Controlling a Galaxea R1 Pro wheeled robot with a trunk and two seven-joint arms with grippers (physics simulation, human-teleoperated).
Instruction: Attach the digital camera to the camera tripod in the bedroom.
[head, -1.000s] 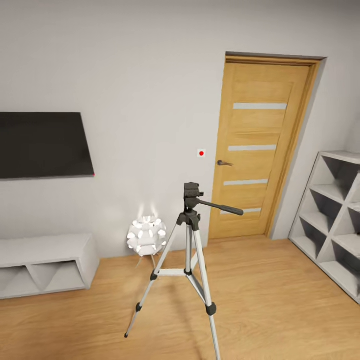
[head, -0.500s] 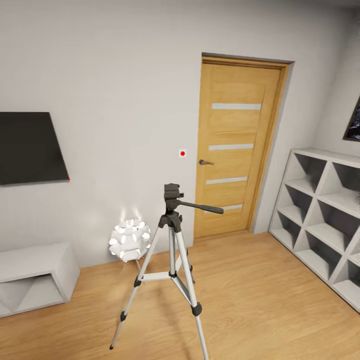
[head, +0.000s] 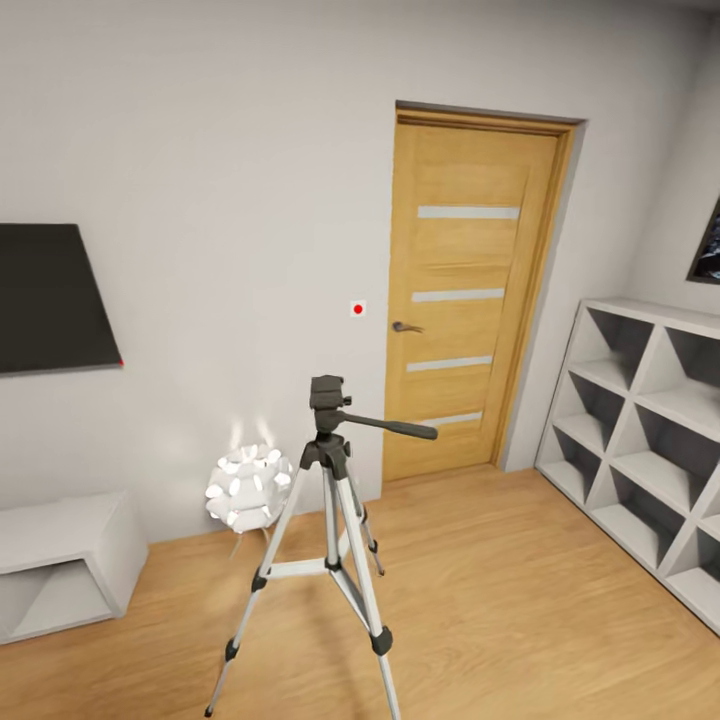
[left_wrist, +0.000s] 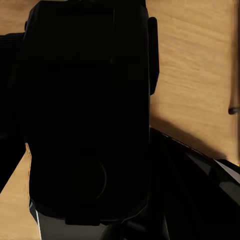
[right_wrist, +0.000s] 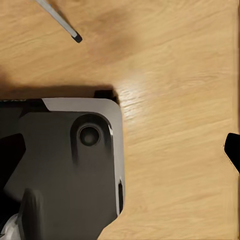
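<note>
**Closing on the tripod, camera in the left arm**

The camera tripod (head: 332, 520) stands on the plank floor (head: 520, 600) ahead of me, its head bare, pan handle toward the wooden door (head: 470, 290). A black boxy body, which I take for the digital camera (left_wrist: 87, 110), sits right against my left wrist lens, probably gripped; I cannot tell either arm's jaws. I'd roll in squarely, stop short of the legs, then lower the camera level onto the head.

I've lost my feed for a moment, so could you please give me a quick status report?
Camera tripod standing ahead on wood floor, head bare. Large black object fills left wrist view, gripper state unclear. Lamp behind tripod; path looks open.
</note>
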